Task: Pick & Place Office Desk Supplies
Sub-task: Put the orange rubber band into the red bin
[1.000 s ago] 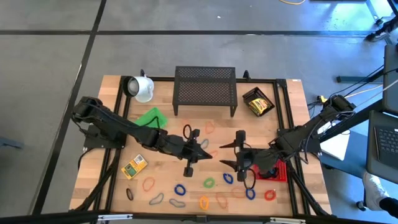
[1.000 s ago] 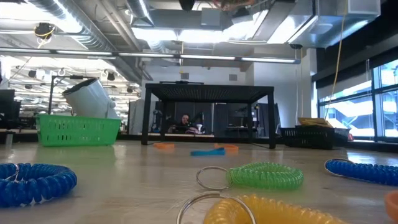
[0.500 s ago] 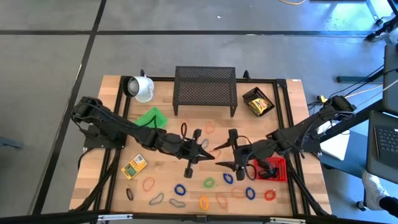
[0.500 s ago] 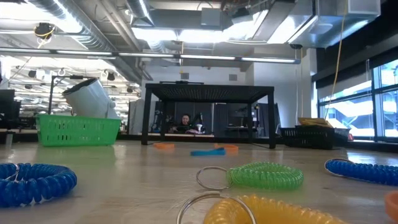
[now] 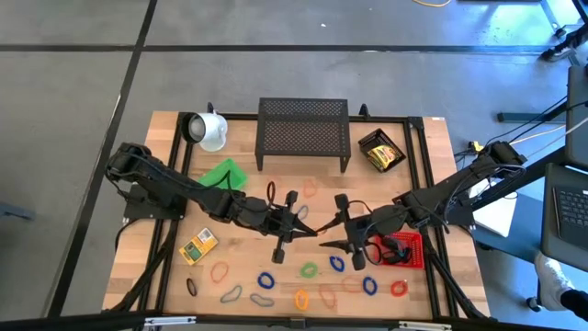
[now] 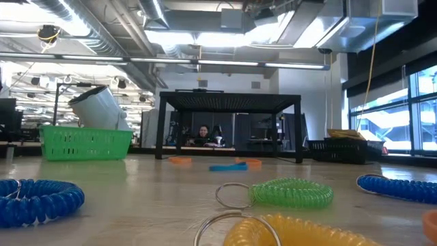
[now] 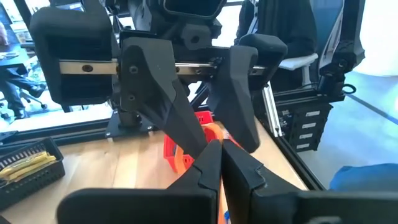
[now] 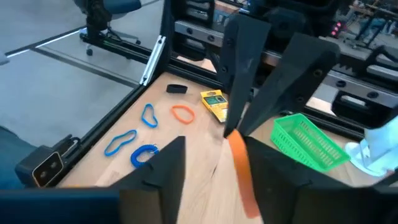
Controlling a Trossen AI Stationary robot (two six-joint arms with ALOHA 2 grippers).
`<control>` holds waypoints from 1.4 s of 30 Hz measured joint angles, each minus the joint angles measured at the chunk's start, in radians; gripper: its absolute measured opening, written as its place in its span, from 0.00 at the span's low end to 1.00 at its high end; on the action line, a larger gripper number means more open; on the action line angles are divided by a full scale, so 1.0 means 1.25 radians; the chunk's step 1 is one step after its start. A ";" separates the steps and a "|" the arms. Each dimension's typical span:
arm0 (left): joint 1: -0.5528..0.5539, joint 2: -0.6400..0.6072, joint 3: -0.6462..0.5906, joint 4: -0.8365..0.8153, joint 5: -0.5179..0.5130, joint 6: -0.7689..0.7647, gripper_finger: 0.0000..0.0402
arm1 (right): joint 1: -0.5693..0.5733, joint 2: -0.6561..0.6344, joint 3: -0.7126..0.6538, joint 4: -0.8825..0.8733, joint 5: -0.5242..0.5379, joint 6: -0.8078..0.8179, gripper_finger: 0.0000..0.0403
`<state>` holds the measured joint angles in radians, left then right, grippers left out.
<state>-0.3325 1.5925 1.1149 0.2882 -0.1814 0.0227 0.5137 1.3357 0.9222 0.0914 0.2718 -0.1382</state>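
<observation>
Far left on the table (image 5: pixel 156 276): a mug (image 5: pixel 209 131), a green basket (image 5: pixel 223 173) and one yellow box (image 5: pixel 198 245), all well apart from the work. Along the near edge, a scatter of loops (image 5: pixel 266 279) not yet collected. At the table's middle, the left gripper (image 5: pixel 306 227), jaws pressed together and pinching an orange loop (image 7: pixel 210 132), held up off the wood. Just to its right, nose to nose with it, the right gripper (image 5: pixel 327 232): a second ago well apart and over by the red bin (image 5: pixel 411 250) with jaws over halfway open, now brought across to the left and drawn in partway. Jaws still spread, one finger on either side of the orange loop, with a gap showing only on the left side in the right wrist view, so no hold on it yet. Reads as a handover in mid-air: loop passing from the left arm to the right, probably bound for the red bin at the right. Next needed, by that reading: closing fully on the loop before the left lets go, otherwise a likely drop. Farther right and back, a black tray (image 5: pixel 381 150) with a yellow packet.
</observation>
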 joint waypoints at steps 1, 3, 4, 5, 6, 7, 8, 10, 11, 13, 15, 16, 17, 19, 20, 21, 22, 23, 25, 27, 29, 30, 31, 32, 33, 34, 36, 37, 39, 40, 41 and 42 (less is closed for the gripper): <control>0.000 0.000 0.000 0.000 0.000 0.000 0.01 | 0.000 0.000 0.000 0.000 0.003 0.009 0.36; 0.000 0.000 0.000 0.000 0.001 0.000 0.01 | 0.000 0.000 0.000 0.000 0.005 0.026 0.30; 0.000 0.000 0.000 0.000 0.001 0.000 0.01 | 0.000 0.000 0.000 0.000 0.007 0.037 0.26; 0.000 0.000 0.000 0.000 0.003 0.000 0.01 | 0.000 0.000 0.000 0.000 0.007 0.043 0.23; 0.000 0.000 0.000 0.000 0.003 0.000 0.01 | 0.000 0.000 0.000 -0.001 0.008 0.049 0.20; -0.001 0.000 0.000 0.000 0.004 0.000 0.01 | 0.000 0.000 0.000 -0.001 0.009 0.057 0.16; -0.001 0.000 0.000 0.000 0.004 0.000 0.02 | 0.000 0.000 0.000 -0.001 0.010 0.063 0.13; -0.001 0.000 0.000 0.000 0.005 0.000 0.02 | 0.000 0.000 0.000 -0.002 0.009 0.070 0.06; -0.001 0.000 0.000 0.001 0.002 -0.003 0.03 | 0.000 0.000 0.000 -0.002 0.007 0.078 0.03; 0.001 0.000 0.000 0.001 -0.002 -0.024 0.04 | 0.000 0.000 0.000 -0.005 0.000 0.096 0.02; 0.001 0.000 0.000 0.001 -0.003 -0.035 0.06 | 0.000 0.000 0.000 -0.012 0.000 0.123 0.02; 0.000 0.000 0.000 0.001 -0.003 -0.034 0.08 | 0.000 0.000 0.000 -0.019 0.001 0.133 0.02; 0.000 0.000 0.000 0.001 -0.003 -0.034 0.10 | -0.002 0.000 0.000 -0.029 0.001 0.143 0.02; 0.000 0.000 0.000 0.001 -0.003 -0.030 0.13 | -0.004 -0.006 0.000 -0.067 -0.001 0.164 0.01; 0.000 0.000 0.000 0.001 -0.005 -0.030 0.16 | -0.004 -0.010 0.000 -0.090 -0.001 0.181 0.01; 0.000 0.000 0.000 0.001 -0.012 -0.030 0.18 | -0.005 -0.017 0.000 -0.117 -0.001 0.203 0.01; 0.000 0.000 0.000 0.001 -0.021 -0.030 0.20 | -0.005 -0.027 0.000 -0.152 -0.002 0.228 0.01; 0.000 0.000 0.000 0.001 -0.031 -0.030 0.22 | -0.005 -0.036 0.000 -0.186 -0.003 0.255 0.01; 0.000 0.000 0.000 -0.004 -0.052 -0.029 0.25 | -0.005 -0.057 0.000 -0.259 -0.006 0.318 0.01; 0.000 0.000 0.000 -0.014 -0.075 -0.029 0.28 | -0.005 -0.083 0.000 -0.340 -0.043 0.390 0.01; 0.001 0.000 0.000 -0.031 -0.100 -0.028 0.30 | -0.005 -0.105 0.000 -0.413 -0.103 0.471 0.01; 0.002 0.000 0.000 -0.042 -0.114 -0.028 0.31 | -0.005 -0.113 0.000 -0.452 -0.134 0.509 0.01; 0.004 0.000 0.000 -0.052 -0.129 -0.028 0.31 | -0.003 -0.119 0.000 -0.490 -0.163 0.545 0.01; 0.004 0.000 0.000 -0.064 -0.143 -0.028 0.31 | 0.000 -0.123 0.000 -0.522 -0.187 0.580 0.01; 0.004 0.000 0.000 -0.077 -0.156 -0.029 0.31 | 0.006 -0.124 0.000 -0.555 -0.207 0.611 0.01; 0.005 0.000 0.000 -0.092 -0.171 -0.034 0.31 | 0.014 -0.124 0.000 -0.591 -0.224 0.643 0.01; 0.004 0.000 0.000 -0.116 -0.197 -0.054 0.31 | 0.034 -0.120 0.000 -0.654 -0.254 0.709 0.01; 0.004 0.000 0.000 -0.127 -0.210 -0.065 0.31 | 0.044 -0.115 0.000 -0.675 -0.270 0.739 0.01; 0.004 0.000 0.000 -0.148 -0.229 -0.087 0.31 | 0.066 -0.104 0.000 -0.721 -0.296 0.790 0.01; 0.004 0.000 0.000 -0.157 -0.237 -0.097 0.31 | 0.077 -0.099 0.000 -0.735 -0.307 0.811 0.01; 0.004 0.000 0.000 -0.167 -0.242 -0.106 0.31 | 0.088 -0.092 0.000 -0.744 -0.318 0.829 0.01; 0.004 0.000 0.000 -0.175 -0.243 -0.115 0.31 | 0.099 -0.084 0.000 -0.754 -0.330 0.845 0.01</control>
<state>-0.3271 1.5925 1.1149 0.0694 -0.4854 -0.1212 0.6374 1.2304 0.9218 -0.8513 -0.1412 0.9185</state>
